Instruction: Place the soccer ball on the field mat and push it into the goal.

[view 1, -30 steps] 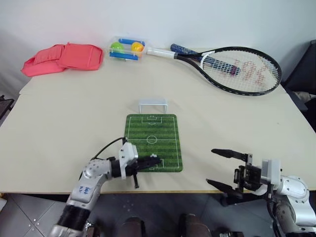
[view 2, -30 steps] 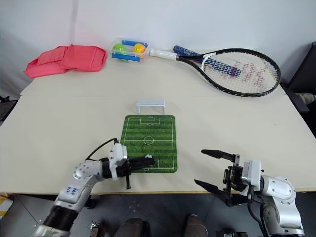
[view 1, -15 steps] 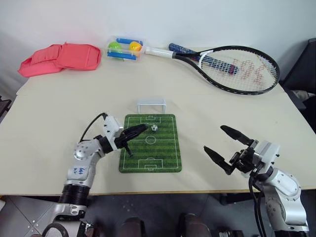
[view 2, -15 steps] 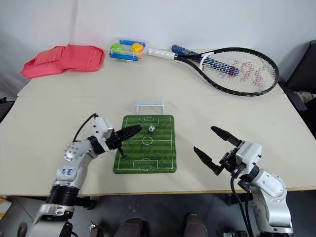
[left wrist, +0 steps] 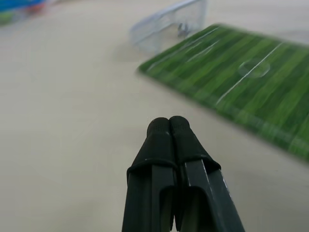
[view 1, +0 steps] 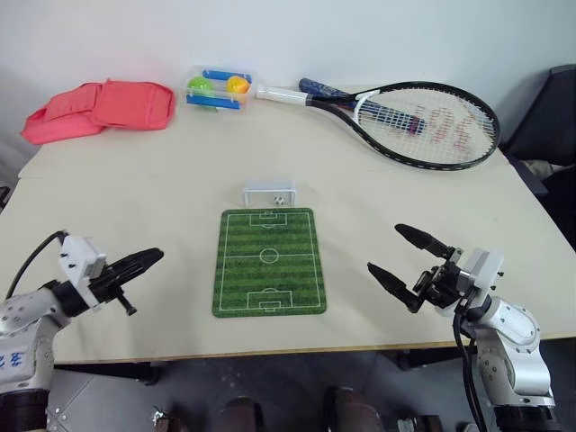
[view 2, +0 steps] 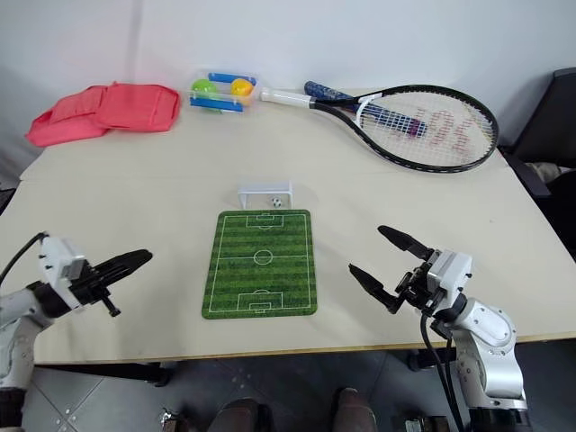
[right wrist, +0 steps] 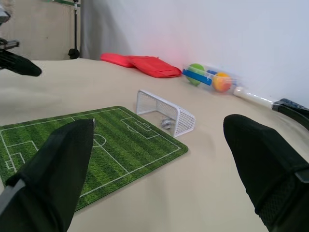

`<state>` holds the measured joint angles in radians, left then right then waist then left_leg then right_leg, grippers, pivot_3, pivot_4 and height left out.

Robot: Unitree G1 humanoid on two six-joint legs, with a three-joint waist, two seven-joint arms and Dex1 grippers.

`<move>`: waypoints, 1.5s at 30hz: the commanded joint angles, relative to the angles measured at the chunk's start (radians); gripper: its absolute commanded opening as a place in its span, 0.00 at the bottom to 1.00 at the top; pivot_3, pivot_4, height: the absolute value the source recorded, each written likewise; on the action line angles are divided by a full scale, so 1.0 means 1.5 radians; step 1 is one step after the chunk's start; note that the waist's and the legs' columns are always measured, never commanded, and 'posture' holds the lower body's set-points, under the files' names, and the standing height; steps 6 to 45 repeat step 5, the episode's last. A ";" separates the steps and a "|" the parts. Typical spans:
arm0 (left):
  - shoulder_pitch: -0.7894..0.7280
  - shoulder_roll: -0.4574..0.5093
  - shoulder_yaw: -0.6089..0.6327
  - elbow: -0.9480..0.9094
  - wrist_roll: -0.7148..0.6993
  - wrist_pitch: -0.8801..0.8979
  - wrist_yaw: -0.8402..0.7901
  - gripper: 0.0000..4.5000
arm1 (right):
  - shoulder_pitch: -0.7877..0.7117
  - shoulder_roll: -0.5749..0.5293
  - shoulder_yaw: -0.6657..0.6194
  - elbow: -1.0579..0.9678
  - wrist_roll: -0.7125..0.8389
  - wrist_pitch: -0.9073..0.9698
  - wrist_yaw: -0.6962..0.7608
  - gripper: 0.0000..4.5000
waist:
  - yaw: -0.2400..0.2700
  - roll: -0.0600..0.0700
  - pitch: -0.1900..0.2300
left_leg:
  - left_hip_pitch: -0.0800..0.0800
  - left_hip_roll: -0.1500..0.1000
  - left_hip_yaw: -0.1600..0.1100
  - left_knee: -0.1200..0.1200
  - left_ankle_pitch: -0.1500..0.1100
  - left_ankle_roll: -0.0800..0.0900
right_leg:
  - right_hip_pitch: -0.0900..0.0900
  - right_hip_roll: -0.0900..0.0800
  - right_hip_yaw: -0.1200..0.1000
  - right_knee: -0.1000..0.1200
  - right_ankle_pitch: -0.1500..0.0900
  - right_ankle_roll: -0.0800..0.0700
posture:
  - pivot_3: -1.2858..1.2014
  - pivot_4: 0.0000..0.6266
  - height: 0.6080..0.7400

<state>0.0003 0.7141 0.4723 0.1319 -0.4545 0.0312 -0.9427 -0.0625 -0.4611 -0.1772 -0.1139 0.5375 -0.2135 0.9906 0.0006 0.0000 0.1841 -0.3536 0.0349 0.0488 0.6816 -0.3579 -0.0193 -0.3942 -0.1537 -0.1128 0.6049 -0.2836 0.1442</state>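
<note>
The soccer ball (view 1: 280, 199) sits inside the small white goal (view 1: 268, 190), against the netting, just beyond the far end of the field mat (view 1: 268, 262). The right wrist view shows the soccer ball (right wrist: 166, 123) in the goal mouth (right wrist: 164, 112). My left gripper (view 1: 153, 256) is shut and empty, out over bare table well left of the mat, pointing toward it. In its wrist view the pressed fingertips (left wrist: 169, 124) aim at the mat (left wrist: 241, 82) and goal (left wrist: 169, 26). My right gripper (view 1: 387, 249) hangs open and empty to the right of the mat.
A tennis racket (view 1: 423, 121) lies at the back right. At the back left lie a red cloth pouch (view 1: 99, 106) and a clear case holding green and orange balls (view 1: 216, 88). The table's front edge runs just below both grippers.
The soccer ball rolled up the mat into the goal. My left gripper, which was on the mat behind it, swung far out to the left. The right gripper lifted slightly.
</note>
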 commanded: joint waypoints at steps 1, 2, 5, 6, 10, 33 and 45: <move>0.041 -0.017 0.057 -0.044 -0.021 -0.006 0.042 0.01 | -0.008 -0.011 -0.020 0.006 0.012 -0.019 0.019 1.00 | 0.001 0.000 0.000 | 0.000 0.000 0.000 0.000 0.000 0.000 | 0.000 0.000 0.000 0.000 0.000 0.000 | 0.52 0.24 1.00; 0.051 -0.023 0.068 -0.055 -0.022 -0.006 0.054 0.01 | -0.011 -0.014 -0.022 0.013 0.011 -0.021 0.023 1.00 | 0.002 0.000 0.000 | 0.000 0.000 0.000 0.000 0.000 0.000 | 0.000 0.000 0.000 0.000 0.000 0.000 | 0.52 0.24 1.00; 0.073 -0.035 0.084 -0.083 -0.013 -0.010 0.089 0.01 | -0.020 -0.016 -0.026 0.030 0.010 -0.027 0.032 1.00 | 0.001 0.000 0.000 | 0.000 0.000 0.000 0.000 0.000 0.000 | 0.000 0.000 0.000 0.000 0.000 0.000 | 0.52 0.24 1.00; 0.073 -0.035 0.084 -0.083 -0.013 -0.010 0.089 0.01 | -0.020 -0.016 -0.026 0.030 0.010 -0.027 0.032 1.00 | 0.001 0.000 0.000 | 0.000 0.000 0.000 0.000 0.000 0.000 | 0.000 0.000 0.000 0.000 0.000 0.000 | 0.52 0.24 1.00; 0.073 -0.035 0.084 -0.083 -0.013 -0.010 0.089 0.01 | -0.020 -0.016 -0.026 0.030 0.010 -0.027 0.032 1.00 | 0.001 0.000 0.000 | 0.000 0.000 0.000 0.000 0.000 0.000 | 0.000 0.000 0.000 0.000 0.000 0.000 | 0.52 0.24 1.00; 0.073 -0.035 0.084 -0.083 -0.013 -0.010 0.089 0.01 | -0.020 -0.016 -0.026 0.030 0.010 -0.027 0.032 1.00 | 0.001 0.000 0.000 | 0.000 0.000 0.000 0.000 0.000 0.000 | 0.000 0.000 0.000 0.000 0.000 0.000 | 0.52 0.24 1.00; 0.073 -0.035 0.084 -0.083 -0.013 -0.010 0.089 0.01 | -0.020 -0.016 -0.026 0.030 0.010 -0.027 0.032 1.00 | 0.001 0.000 0.000 | 0.000 0.000 0.000 0.000 0.000 0.000 | 0.000 0.000 0.000 0.000 0.000 0.000 | 0.52 0.24 1.00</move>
